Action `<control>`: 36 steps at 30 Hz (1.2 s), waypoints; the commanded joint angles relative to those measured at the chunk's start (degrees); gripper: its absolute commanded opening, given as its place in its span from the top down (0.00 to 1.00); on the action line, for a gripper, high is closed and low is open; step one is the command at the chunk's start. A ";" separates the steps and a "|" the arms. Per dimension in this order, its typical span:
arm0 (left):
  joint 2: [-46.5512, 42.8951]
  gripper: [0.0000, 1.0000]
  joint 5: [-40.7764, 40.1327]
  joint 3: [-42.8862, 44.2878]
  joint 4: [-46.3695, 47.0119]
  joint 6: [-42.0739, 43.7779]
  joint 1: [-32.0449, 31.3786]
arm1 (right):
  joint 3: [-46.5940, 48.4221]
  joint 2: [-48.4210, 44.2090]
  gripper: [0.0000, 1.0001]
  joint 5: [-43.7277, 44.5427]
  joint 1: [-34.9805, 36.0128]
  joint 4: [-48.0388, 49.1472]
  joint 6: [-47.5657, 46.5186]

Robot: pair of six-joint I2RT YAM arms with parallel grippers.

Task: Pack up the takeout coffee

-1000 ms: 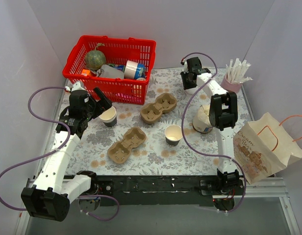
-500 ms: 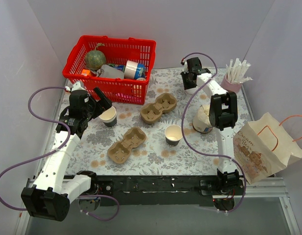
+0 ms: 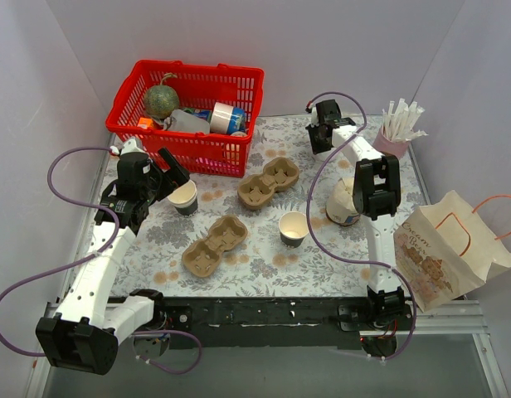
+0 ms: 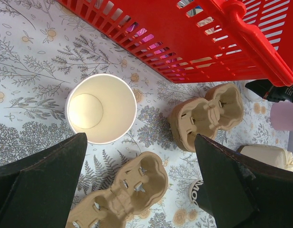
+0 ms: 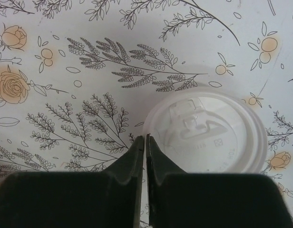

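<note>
Where the counter (image 3: pixel 264 264) lies nearest, one dark-banded cup (image 3: pixel 294 227) stands open at its middle. Farther left, a second dark-banded cup (image 4: pixel 101 108), also open, stands upright just before the red basket (image 4: pixel 222 47). Left tool (image 4: pixel 139 140) hangs above it, spread wide, holding nothing. Far right: right tool (image 5: pixel 145 138) is closed to a thin slit, tips at the rim of the white lid (image 5: pixel 208 133) lying on the counter. Rim pinched or not, cannot tell.

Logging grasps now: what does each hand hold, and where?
Left hand holds nothing. Right hand almost shut at rim of white lid; grip cannot be told.
</note>
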 commanded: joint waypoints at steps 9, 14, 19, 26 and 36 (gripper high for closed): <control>-0.54 0.02 2.69 -0.91 1.31 -0.16 0.23 | -4.25 -7.55 0.99 -4.89 -0.18 1.60 -0.16; -1.15 0.02 5.23 -1.97 1.75 -0.78 0.23 | -13.98 -15.02 0.99 -8.75 -0.27 3.97 1.59; -1.16 0.02 7.52 -2.67 2.01 -1.57 0.23 | -27.18 -23.45 0.99 -17.88 -0.09 9.77 7.92; -3.26 0.02 14.64 -5.57 4.73 -2.80 0.23 | -40.11 -33.83 0.99 -22.03 2.54 14.52 9.78; -2.74 0.02 29.77 -13.83 18.26 -10.44 -2.93 | -46.53 -45.87 0.99 -20.28 9.92 17.25 7.58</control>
